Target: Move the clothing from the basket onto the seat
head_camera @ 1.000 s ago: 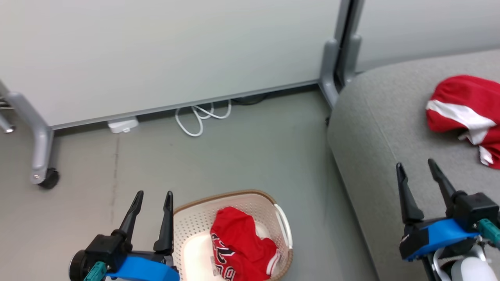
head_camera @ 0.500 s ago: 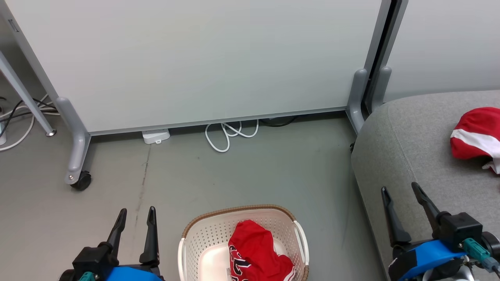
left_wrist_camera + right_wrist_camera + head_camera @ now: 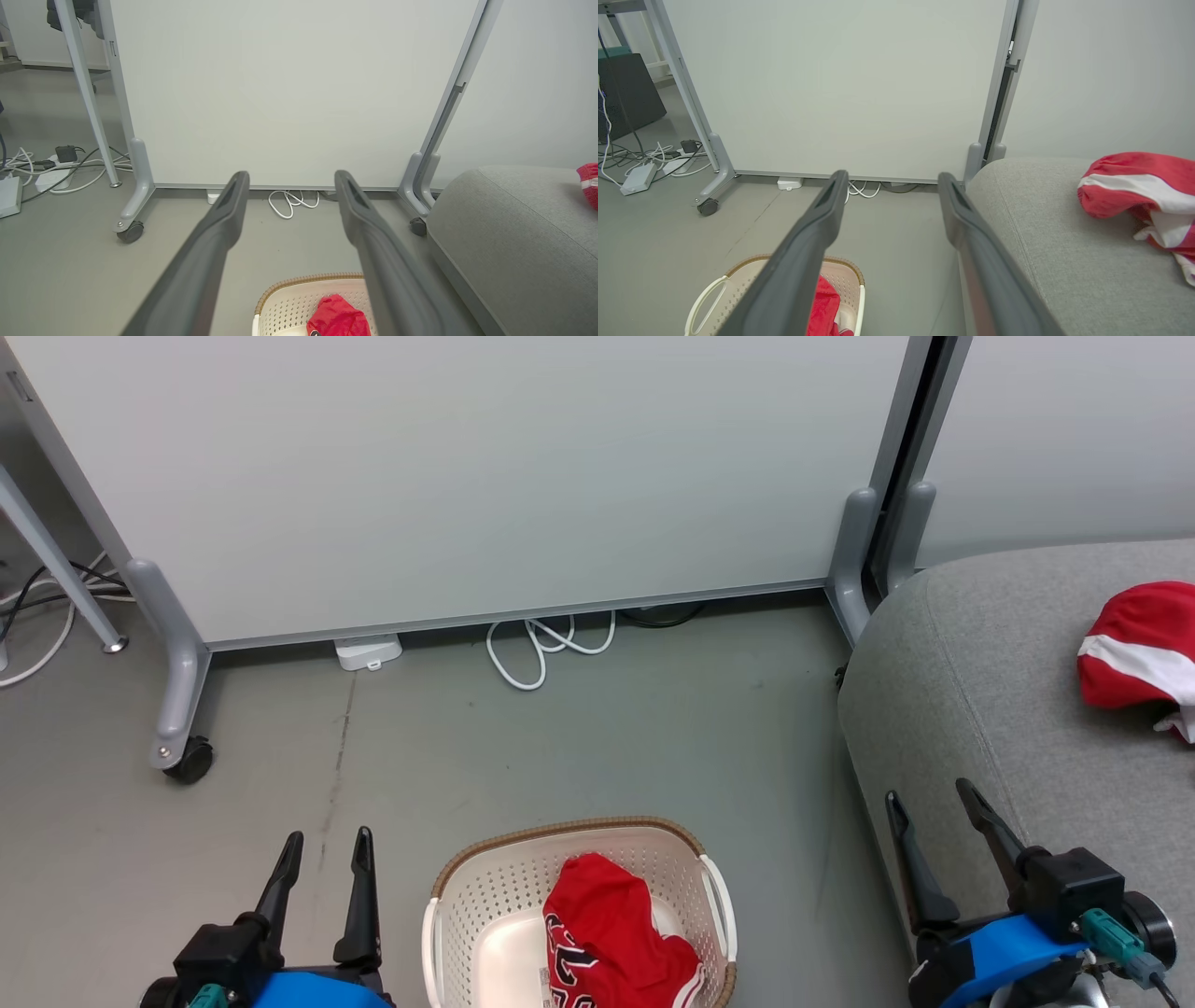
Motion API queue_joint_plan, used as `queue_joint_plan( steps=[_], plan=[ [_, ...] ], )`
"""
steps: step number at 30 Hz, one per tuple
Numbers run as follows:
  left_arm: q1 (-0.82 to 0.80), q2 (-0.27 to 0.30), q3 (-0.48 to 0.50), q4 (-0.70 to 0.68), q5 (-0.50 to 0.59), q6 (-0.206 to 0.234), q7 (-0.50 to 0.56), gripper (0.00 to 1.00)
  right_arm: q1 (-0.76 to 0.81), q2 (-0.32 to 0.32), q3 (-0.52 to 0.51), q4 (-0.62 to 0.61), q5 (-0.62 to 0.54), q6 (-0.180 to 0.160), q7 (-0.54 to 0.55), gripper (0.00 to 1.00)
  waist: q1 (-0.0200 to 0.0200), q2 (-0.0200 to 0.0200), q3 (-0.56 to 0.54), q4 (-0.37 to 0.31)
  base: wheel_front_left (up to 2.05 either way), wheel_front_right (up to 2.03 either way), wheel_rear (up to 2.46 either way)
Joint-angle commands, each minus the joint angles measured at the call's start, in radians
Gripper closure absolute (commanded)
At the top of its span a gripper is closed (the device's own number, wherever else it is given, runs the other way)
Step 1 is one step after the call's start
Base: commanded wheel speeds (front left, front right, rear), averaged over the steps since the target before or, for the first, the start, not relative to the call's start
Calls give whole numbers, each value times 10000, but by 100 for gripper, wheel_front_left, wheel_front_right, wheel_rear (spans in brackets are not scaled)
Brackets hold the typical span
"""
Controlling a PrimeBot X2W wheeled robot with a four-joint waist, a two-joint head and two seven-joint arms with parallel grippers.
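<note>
In the head view, the left gripper (image 3: pixel 327 840) sits at the lower left of the frame. Its two dark fingers are spread wide and there is nothing between them. The right gripper (image 3: pixel 926 793) is at the lower right, equally wide apart and empty, and it overlaps the left edge of the grey seat (image 3: pixel 980 709).

The cream basket (image 3: pixel 485 896) stands on the grey floor (image 3: pixel 607 737) at bottom centre, between the two grippers. A red jersey (image 3: pixel 607 933) lies crumpled in its right half. Black lettering shows on it, but the bottom edge of the frame cuts it off, so it may not be readable. Red shorts (image 3: pixel 1134 658) with a white stripe lie on the seat at the right edge of the frame, well apart from the right gripper.

Across the top stands a pale partition panel (image 3: pixel 467 476), with a caster (image 3: pixel 191 761) on its leg at the left. A white cable (image 3: pixel 541 649) coils on the floor beneath the panel.
</note>
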Motion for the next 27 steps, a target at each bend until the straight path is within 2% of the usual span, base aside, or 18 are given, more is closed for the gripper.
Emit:
queue_joint_plan(
  steps=[1, 14, 27],
  plan=[
    [-107, 7, 50, -57, 80, -4, -27, 0, -95, -7, 36, 49, 38, 1, -74, 0, 0, -1, 39, -41, 0, 0, 0],
    [-390, -7, -255, -215, 72, -5, -27, 0, -443, -6, 166, 7, 173, 1, -126, 0, 0, -1, 702, -291, 0, 0, 0],
    [-1632, 69, -946, 707, -35, -5, -27, 0, -1300, -146, 508, -300, 49, 1, -70, 0, 0, -1, 2582, -1144, 0, 0, 0]
  ],
)
